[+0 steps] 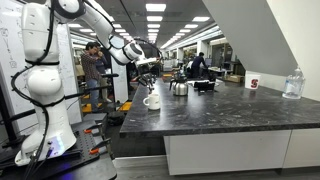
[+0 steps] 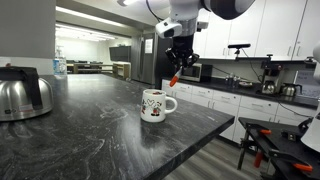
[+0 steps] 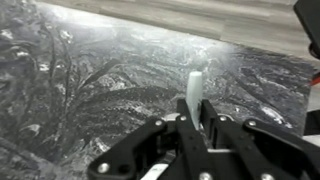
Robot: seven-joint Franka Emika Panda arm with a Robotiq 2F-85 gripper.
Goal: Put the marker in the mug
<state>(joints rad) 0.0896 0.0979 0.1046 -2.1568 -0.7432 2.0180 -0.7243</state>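
Marker point(image 2: 175, 77), a slim whitish stick with a reddish end, is held in the black two-finger end effector point(image 2: 179, 66), up in the air and clear of the bench point(image 2: 90, 135). The fingers are closed tight on the marker body and grip nothing else. In an exterior view the marker hangs below the fingertips, tilted, with the reddish end lowest.

The white rounded ceramic mug point(image 2: 154, 104) is below it. The marker tip is above the rim and slightly right of the mug's centre, with a visible gap and no contact. The mug stands upright on the dark grey marbled bench, near its right edge, handle to the right and opening up. There is some dark print on its side, too small to read.

In the wrist view the whitish marker end sticks out between the two fingers point(image 3: 210, 118), with the marbled bench surface behind it.

In an exterior view the white robot arm point(image 1: 95, 25) reaches in from the left, with the end effector over the mug at the bench's left end. The shiny metal kettle point(image 1: 178, 87) sits just right of the mug and farther back. A white cup with a red mark point(image 1: 253, 83) and a clear plastic bottle point(image 1: 293, 83) stand at the far right, well apart from the mug.
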